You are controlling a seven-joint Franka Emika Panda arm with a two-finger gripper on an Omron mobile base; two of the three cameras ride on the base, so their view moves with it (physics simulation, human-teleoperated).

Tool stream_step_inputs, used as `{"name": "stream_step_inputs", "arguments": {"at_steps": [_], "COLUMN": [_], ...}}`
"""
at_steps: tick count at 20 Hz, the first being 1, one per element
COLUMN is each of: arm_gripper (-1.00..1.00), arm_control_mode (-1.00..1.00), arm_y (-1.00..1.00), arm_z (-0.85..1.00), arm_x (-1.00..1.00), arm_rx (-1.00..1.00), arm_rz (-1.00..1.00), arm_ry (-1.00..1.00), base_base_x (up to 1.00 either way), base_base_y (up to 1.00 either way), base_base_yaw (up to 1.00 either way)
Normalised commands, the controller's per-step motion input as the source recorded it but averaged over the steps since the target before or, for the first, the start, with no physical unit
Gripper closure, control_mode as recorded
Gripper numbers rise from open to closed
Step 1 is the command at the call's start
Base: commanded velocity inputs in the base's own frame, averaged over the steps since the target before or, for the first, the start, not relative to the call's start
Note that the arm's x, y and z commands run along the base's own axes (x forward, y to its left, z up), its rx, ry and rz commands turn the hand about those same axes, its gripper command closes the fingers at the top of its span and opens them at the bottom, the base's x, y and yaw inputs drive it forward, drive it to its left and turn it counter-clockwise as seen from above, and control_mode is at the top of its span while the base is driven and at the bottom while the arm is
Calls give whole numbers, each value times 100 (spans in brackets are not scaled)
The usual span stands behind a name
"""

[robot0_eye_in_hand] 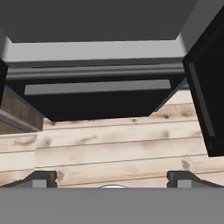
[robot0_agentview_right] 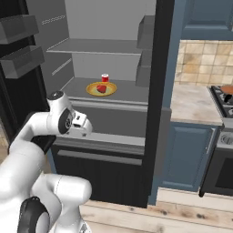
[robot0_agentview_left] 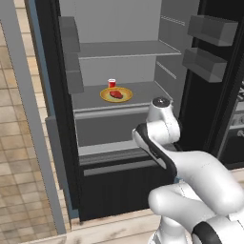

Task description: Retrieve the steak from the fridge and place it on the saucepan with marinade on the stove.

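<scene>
The fridge (robot0_agentview_left: 119,28) stands with both doors open, and the steak (robot0_agentview_left: 116,94) lies on a yellow-rimmed plate (robot0_agentview_left: 106,96) on the middle shelf, with a small red cup (robot0_agentview_left: 112,83) just behind it. From the right side the same steak (robot0_agentview_right: 101,88) sits toward the front of that shelf, nothing stacked on it or crowding it from the front.

The arm is folded low in front of the fridge, well below the shelf. In the hand view the gripper (robot0_eye_in_hand: 112,180) looks down at the wooden floor (robot0_eye_in_hand: 109,144) and the black bottom drawer (robot0_eye_in_hand: 96,98); its 2 fingers (robot0_eye_in_hand: 41,178) stand as wide apart as they go, with nothing between them.

The stove (robot0_agentview_right: 223,136) is off to the right past a stretch of worktop (robot0_agentview_right: 191,102); I can't make out the saucepan clearly from here.

The steak looks like a small, flat, soft piece: light, a bit slick, and likely to sag or slide if pinched only at an edge. I'd take it from above across its narrower middle, fingers coming down on either side without scraping the plate, and close gently. The cup behind is close enough to be knocked on a deep reach.
</scene>
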Motion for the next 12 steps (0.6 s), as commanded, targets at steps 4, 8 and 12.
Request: {"name": "stream_step_inputs", "arguments": {"at_steps": [4,8,12], "arm_gripper": [-100,-100,-100], "arm_control_mode": [-100,-100,-100], "arm_y": [-20,0,0], "arm_z": [0,0,0], "arm_x": [0,5,21], "arm_rx": [3,0,0], "arm_rz": [0,2,2], "arm_ry": [-1,0,0], "base_base_x": [0,0,0], "base_base_y": [0,0,0], "base_base_yaw": [0,0,0]}}
